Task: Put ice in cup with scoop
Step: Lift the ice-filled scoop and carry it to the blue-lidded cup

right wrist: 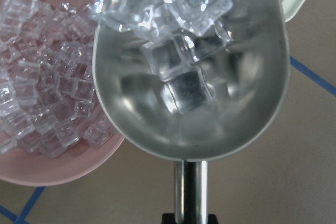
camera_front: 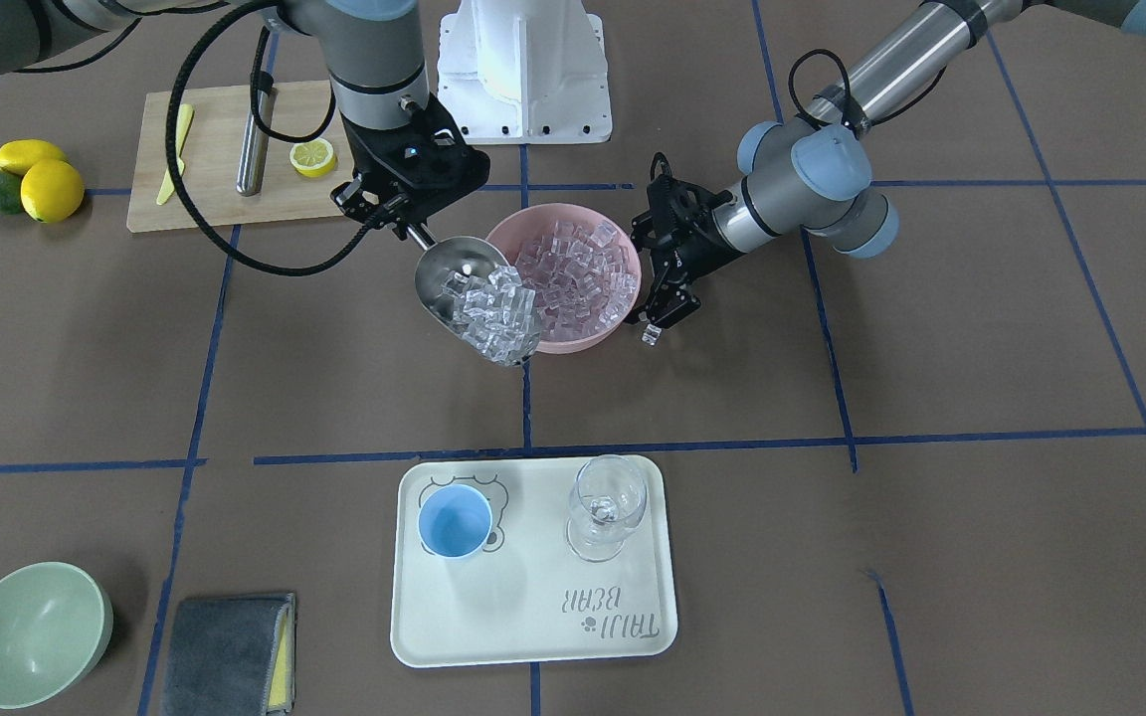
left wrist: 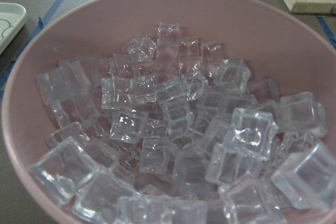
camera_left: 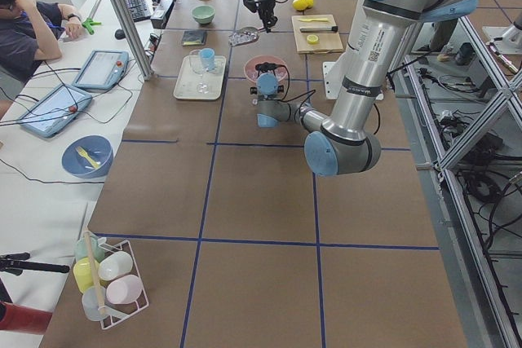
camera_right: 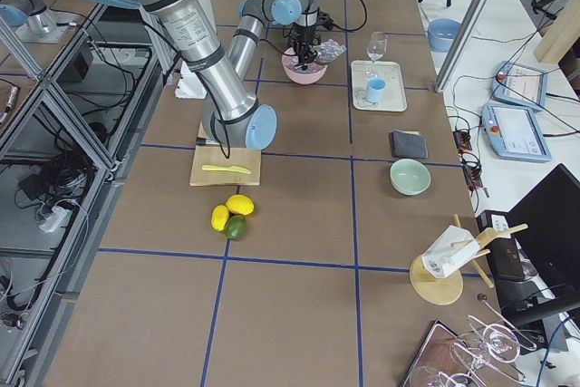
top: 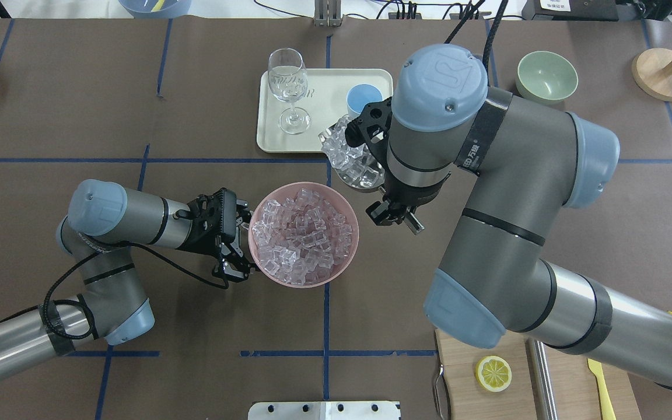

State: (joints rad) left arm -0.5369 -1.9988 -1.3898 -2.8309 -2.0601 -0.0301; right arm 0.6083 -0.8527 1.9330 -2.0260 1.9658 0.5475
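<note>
My right gripper is shut on the thin handle of the steel scoop, which it holds above the table beside the pink bowl. The scoop is heaped with clear ice and tilts toward the tray; the right wrist view shows its trough and the cubes. More ice fills the pink bowl. My left gripper is open against the bowl's outer rim. The light-blue cup stands upright on the tray and looks empty, partly hidden by my right wrist in the overhead view.
A cream tray also holds a clear stemmed glass. A pale green bowl and a grey cloth lie near it. A cutting board bears a lemon half and a steel cylinder.
</note>
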